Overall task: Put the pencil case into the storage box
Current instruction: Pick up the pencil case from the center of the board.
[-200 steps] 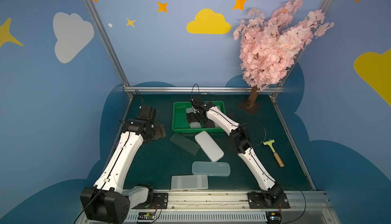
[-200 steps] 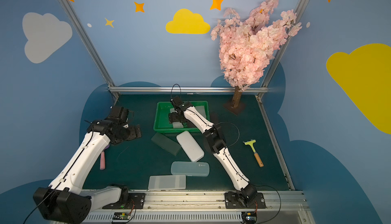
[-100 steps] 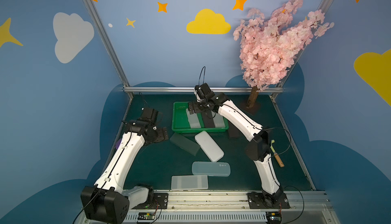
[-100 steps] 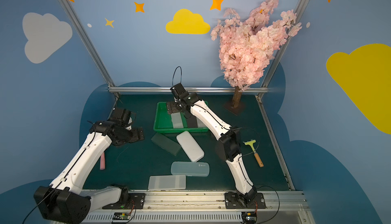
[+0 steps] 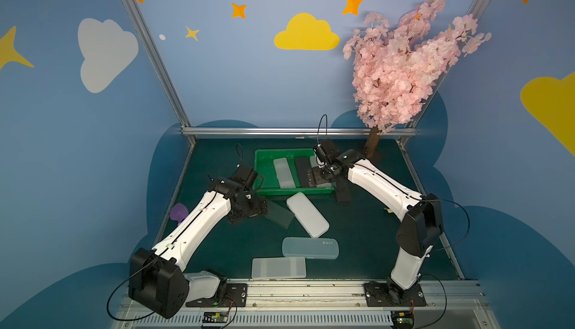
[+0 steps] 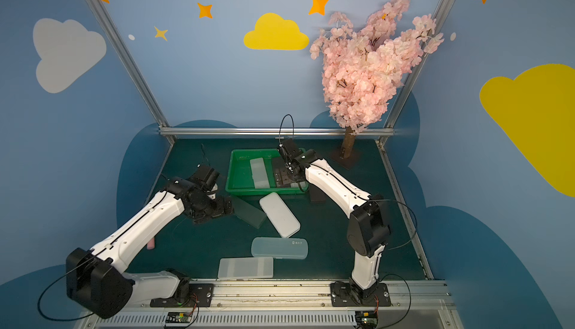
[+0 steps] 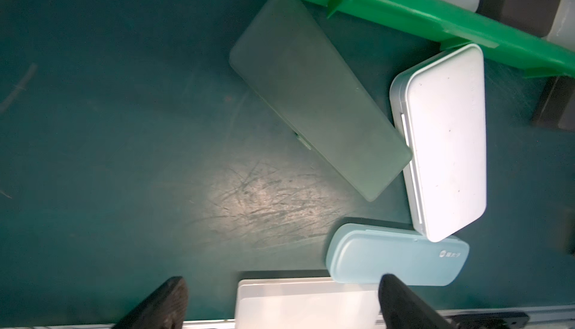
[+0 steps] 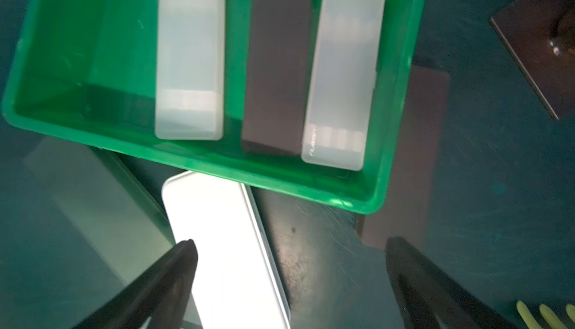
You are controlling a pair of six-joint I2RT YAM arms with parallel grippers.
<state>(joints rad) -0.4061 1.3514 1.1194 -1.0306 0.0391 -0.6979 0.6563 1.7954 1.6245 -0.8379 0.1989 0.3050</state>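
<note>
- Since the earlier frames, the right gripper [image 5: 315, 176] has been drawn from the middle of the storage box [image 5: 264, 172] toward its right end. The left gripper [image 5: 249, 210] has been brought in toward the green-tinted pencil case [image 5: 280, 215].
- At the far left, a small purple object [image 5: 179, 212] is seen on the dark green mat [image 5: 357, 249].
- The left gripper is held just beside the left end of the green-tinted pencil case. In the left wrist view its fingers [image 7: 168, 299] are spread wide and nothing is gripped.
- The storage box is set at the back middle of the mat. Three cases are laid side by side in it: a frosted pencil case [image 5: 283, 173], a dark pencil case [image 5: 301, 167] and a second frosted pencil case [image 8: 342, 72]. The box's left part is bare.
- A white pencil case [image 5: 307, 214] is laid aslant just in front of the box, against the green-tinted one.
- Nearer the front rail [image 5: 311, 290], a pale blue pencil case [image 5: 310, 248] and a clear flat pencil case [image 5: 278, 267] are found outside the box.
- The right gripper is held above the box's right end, its jaws set wide apart and nothing held.
- A second dark pencil case [image 5: 343, 192] is laid on the mat just beside the box's right near corner.
- A pink blossom tree [image 5: 404, 69] is stood in the back right corner.
</note>
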